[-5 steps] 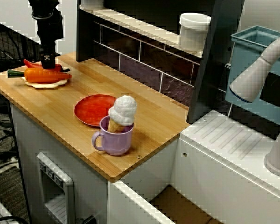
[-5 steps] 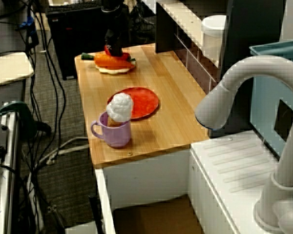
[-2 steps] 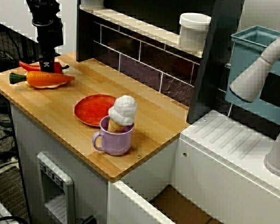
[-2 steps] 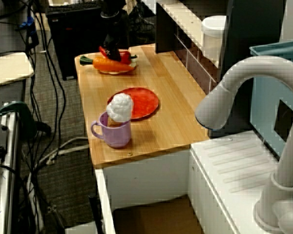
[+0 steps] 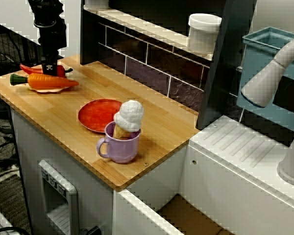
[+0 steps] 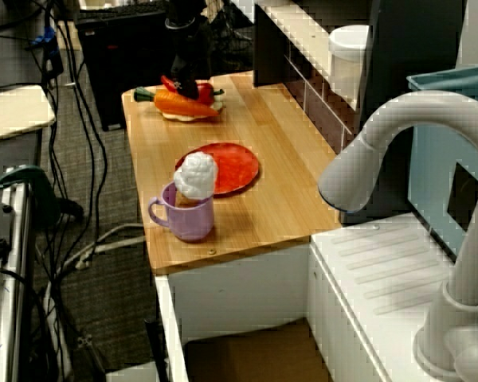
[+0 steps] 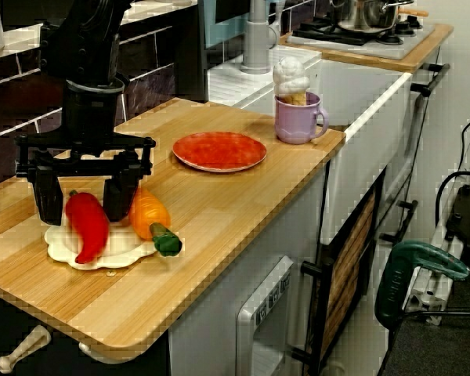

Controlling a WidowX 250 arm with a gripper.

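Observation:
My black gripper [image 7: 81, 196] hangs at the end of the wooden counter [image 7: 219, 204], over a small white plate [image 7: 63, 249]. On that plate lie a red pepper [image 7: 88, 227] and an orange carrot [image 7: 147, 215] with a green top. In the view from the counter's end, the fingers stand open on either side of the pepper's upper end, with a small gap on one side. The view from the front shows the gripper [image 5: 49, 67] just behind the carrot [image 5: 49, 82], with the pepper [image 5: 32, 69] poking out to its left. The view past the tap shows the gripper [image 6: 183, 79] above both.
A red plate [image 5: 95, 115] lies mid-counter. Beside it stands a purple mug [image 5: 121, 147] holding a white ice cream cone [image 5: 130, 115]. A dark tiled back wall with a shelf and a white jar [image 5: 204, 30] runs behind. A sink with a grey tap [image 6: 398, 143] is on the right.
The gripper has shifted slightly to the left and a little down. More of the red pepper shows behind the carrot, and the carrot has shifted a little on the plate.

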